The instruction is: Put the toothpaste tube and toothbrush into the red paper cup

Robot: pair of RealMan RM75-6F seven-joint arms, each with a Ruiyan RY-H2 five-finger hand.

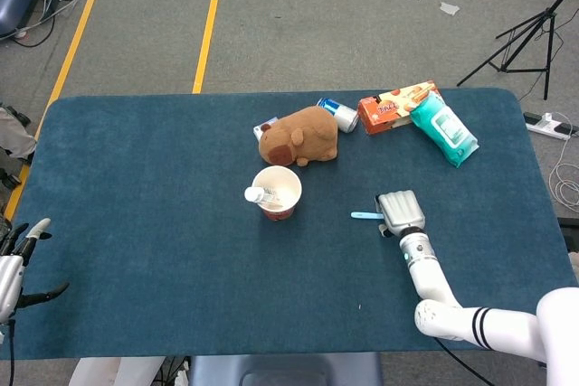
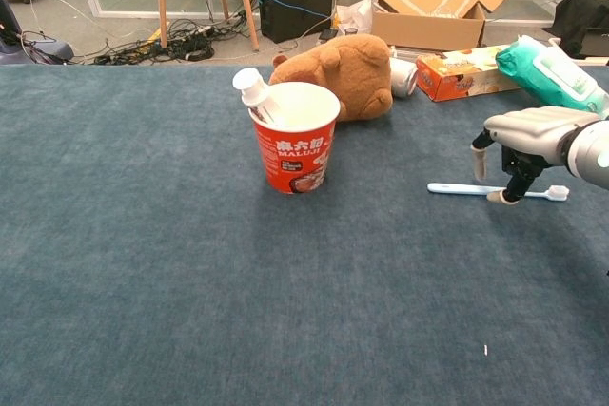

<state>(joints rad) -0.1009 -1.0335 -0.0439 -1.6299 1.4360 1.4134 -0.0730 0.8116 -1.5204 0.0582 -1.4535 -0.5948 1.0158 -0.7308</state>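
Observation:
The red paper cup (image 1: 277, 194) (image 2: 294, 141) stands near the table's middle, with the white toothpaste tube (image 1: 256, 194) (image 2: 255, 92) leaning inside it, cap up at the left rim. A light blue toothbrush (image 1: 364, 215) (image 2: 462, 189) lies flat on the cloth to the cup's right. My right hand (image 1: 400, 212) (image 2: 521, 138) hovers over the brush's right half, fingers pointing down and apart, one fingertip (image 2: 497, 198) reaching the handle; it grips nothing. My left hand (image 1: 18, 264) is raised at the table's left edge, fingers spread, holding nothing.
A brown plush bear (image 1: 299, 136) (image 2: 341, 72) lies just behind the cup. Further back right are a can (image 1: 339, 114), an orange snack box (image 1: 393, 107) (image 2: 459, 74) and a teal wipes pack (image 1: 443, 129) (image 2: 554, 70). The blue table cloth (image 1: 154, 187) spreads left and front.

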